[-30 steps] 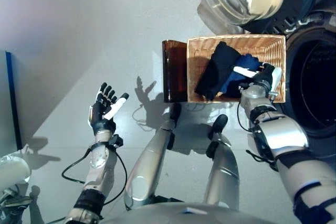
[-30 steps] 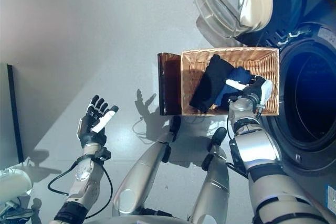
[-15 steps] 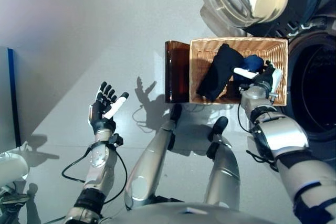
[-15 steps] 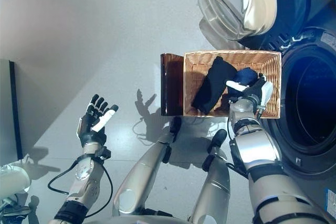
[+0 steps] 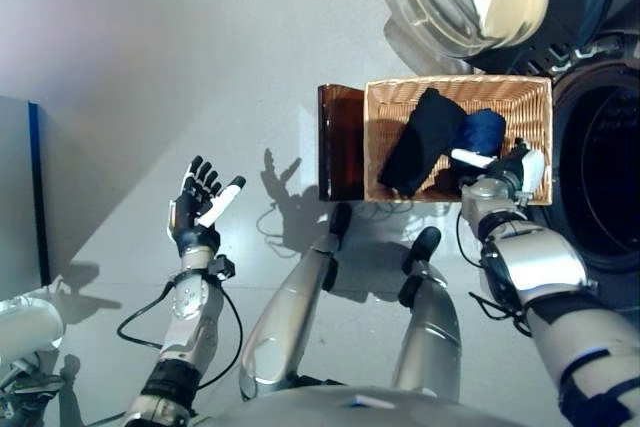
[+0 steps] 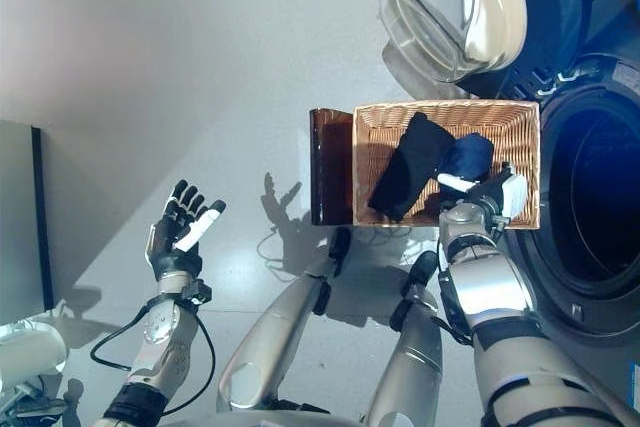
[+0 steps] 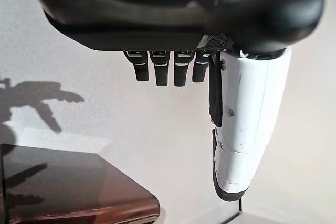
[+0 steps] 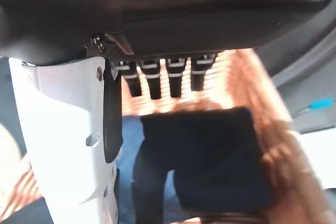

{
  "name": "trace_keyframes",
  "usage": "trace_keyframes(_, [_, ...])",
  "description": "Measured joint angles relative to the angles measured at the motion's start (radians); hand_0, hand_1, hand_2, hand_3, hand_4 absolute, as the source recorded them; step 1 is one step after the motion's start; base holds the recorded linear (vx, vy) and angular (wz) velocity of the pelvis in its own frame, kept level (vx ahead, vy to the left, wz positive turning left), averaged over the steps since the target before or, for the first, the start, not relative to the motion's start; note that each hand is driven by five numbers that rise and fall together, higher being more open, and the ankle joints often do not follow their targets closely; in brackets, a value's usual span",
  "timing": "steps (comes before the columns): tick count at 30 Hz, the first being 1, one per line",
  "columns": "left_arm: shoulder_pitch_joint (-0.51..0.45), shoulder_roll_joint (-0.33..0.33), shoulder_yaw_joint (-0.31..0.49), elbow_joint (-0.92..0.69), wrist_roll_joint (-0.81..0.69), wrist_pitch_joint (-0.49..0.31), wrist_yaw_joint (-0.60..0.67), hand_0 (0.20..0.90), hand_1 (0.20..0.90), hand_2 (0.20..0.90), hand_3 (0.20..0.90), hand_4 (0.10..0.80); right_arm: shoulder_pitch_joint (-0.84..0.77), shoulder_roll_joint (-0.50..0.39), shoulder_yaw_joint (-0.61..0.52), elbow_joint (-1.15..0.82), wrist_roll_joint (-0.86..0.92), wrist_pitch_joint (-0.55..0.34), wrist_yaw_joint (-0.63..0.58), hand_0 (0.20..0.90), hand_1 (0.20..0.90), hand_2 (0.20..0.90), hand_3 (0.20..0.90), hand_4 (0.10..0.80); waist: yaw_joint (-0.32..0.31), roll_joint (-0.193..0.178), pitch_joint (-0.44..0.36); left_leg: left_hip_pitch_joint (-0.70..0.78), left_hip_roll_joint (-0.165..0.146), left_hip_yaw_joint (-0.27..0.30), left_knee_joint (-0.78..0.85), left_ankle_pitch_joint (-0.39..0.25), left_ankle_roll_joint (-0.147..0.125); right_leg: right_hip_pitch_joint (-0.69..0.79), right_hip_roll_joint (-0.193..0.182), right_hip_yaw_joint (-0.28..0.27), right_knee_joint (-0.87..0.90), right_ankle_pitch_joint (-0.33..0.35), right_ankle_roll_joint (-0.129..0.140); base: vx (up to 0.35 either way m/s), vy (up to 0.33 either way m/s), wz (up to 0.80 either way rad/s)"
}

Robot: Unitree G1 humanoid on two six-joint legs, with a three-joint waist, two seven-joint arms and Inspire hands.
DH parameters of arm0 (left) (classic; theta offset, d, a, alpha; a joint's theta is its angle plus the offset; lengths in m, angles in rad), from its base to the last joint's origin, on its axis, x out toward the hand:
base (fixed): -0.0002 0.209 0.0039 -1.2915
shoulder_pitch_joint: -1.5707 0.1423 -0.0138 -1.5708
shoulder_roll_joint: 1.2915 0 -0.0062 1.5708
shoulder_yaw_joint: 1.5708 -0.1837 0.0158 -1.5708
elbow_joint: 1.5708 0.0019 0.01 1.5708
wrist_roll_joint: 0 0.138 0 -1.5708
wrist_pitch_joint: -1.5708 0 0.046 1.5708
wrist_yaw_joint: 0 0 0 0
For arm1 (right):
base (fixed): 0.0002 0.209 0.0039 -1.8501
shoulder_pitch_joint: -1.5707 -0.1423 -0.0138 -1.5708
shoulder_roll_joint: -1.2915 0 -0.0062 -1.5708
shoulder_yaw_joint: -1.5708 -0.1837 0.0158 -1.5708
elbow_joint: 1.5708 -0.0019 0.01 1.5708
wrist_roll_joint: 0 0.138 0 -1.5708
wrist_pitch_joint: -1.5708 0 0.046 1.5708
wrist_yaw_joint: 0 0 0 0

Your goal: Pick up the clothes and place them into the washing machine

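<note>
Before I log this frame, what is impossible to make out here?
- Washing machine drum: dark in both eye views, and cut off by the edge; contents unknown.
- Basket floor: covered by the black garment and blue garment.
- Right hand: contact with cloth unclear; right wrist view blurred.

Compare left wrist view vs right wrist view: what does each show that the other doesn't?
Left wrist only: bare grey floor, a brown glossy stool and the open left hand, holding nothing. Right wrist only: the wicker basket with a black garment and a blue garment under the right hand, which is not gripping either. Both: a dark hand, fingers straight, white-covered thumb standing out.
</note>
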Motion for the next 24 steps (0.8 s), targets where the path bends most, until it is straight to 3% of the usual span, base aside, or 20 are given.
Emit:
trace_keyframes(8, [0.007, -0.001, -0.012, -0.001, 0.000, 0.000, -0.002, 0.900, 0.900, 0.900, 0.900, 0.800, 0.054, -0.004, 0.002, -0.003, -0.064, -0.004, -0.006, 0.900, 0.900, 0.900, 0.900, 0.800, -0.006, 0.022, -0.016, -0.001, 0.001, 0.034, 0.009, -0.012, 0.017, -0.018, 0.001, 0.031, 0.002, 0.004, 0.007, -0.021, 0.000, -0.12])
trace_keyframes(18, [0.039, -0.001, -0.048, -0.001, 0.002, 0.003, -0.004, 0.900, 0.900, 0.900, 0.900, 0.800, 0.049, -0.019, 0.012, 0.011, -0.085, -0.002, -0.024, 0.900, 0.900, 0.900, 0.900, 0.800, -0.003, 0.032, -0.041, -0.061, -0.003, 0.039, 0.064, -0.033, 0.026, -0.071, -0.003, 0.037, 0.053, -0.005, 0.015, 0.008, -0.005, 0.02])
trace_keyframes(19, [0.041, -0.001, -0.051, -0.002, 0.008, 0.003, -0.004, 0.900, 0.900, 0.900, 0.900, 0.800, 0.046, -0.020, 0.026, 0.012, -0.085, -0.001, -0.024, 0.851, 0.851, 0.851, 0.851, 0.765, -0.005, 0.032, -0.041, -0.063, -0.004, 0.035, 0.065, -0.033, 0.026, -0.071, -0.005, 0.032, 0.055, -0.006, 0.014, 0.038, -0.007, 0.08])
trace_keyframes(20, [0.041, -0.001, -0.051, -0.002, 0.011, 0.003, -0.003, 0.900, 0.900, 0.900, 0.900, 0.800, 0.044, -0.019, 0.032, 0.018, -0.085, -0.001, -0.024, 0.722, 0.722, 0.722, 0.722, 0.673, -0.005, 0.033, -0.041, -0.068, -0.003, 0.032, 0.066, -0.033, 0.026, -0.073, -0.005, 0.031, 0.055, -0.007, 0.014, 0.024, 0.000, 0.10])
trace_keyframes(21, [0.041, -0.001, -0.051, -0.002, 0.016, 0.003, -0.002, 0.900, 0.900, 0.900, 0.900, 0.800, 0.040, -0.022, 0.037, 0.021, -0.085, -0.001, -0.025, 0.532, 0.532, 0.532, 0.532, 0.537, -0.005, 0.033, -0.042, -0.077, -0.004, 0.025, 0.070, -0.033, 0.025, -0.078, -0.006, 0.029, 0.055, -0.010, 0.018, 0.049, 0.001, 0.11])
trace_keyframes(22, [0.042, -0.001, -0.052, -0.002, 0.020, 0.003, -0.002, 0.900, 0.900, 0.900, 0.900, 0.800, 0.040, -0.027, 0.040, 0.021, -0.086, -0.001, -0.029, 0.200, 0.200, 0.200, 0.200, 0.300, -0.006, 0.033, -0.042, -0.082, -0.006, 0.025, 0.070, -0.031, 0.024, -0.083, -0.007, 0.029, 0.056, -0.010, 0.018, 0.047, 0.005, 0.10])
trace_keyframes(24, [0.046, -0.001, -0.051, -0.001, 0.022, 0.003, 0.005, 0.900, 0.900, 0.900, 0.900, 0.800, 0.030, -0.032, 0.040, 0.028, -0.085, 0.000, -0.046, 0.200, 0.200, 0.200, 0.200, 0.300, -0.005, 0.034, -0.042, -0.093, -0.011, 0.021, 0.069, -0.031, 0.024, -0.091, -0.011, 0.027, 0.063, -0.012, 0.020, 0.053, 0.015, 0.09])
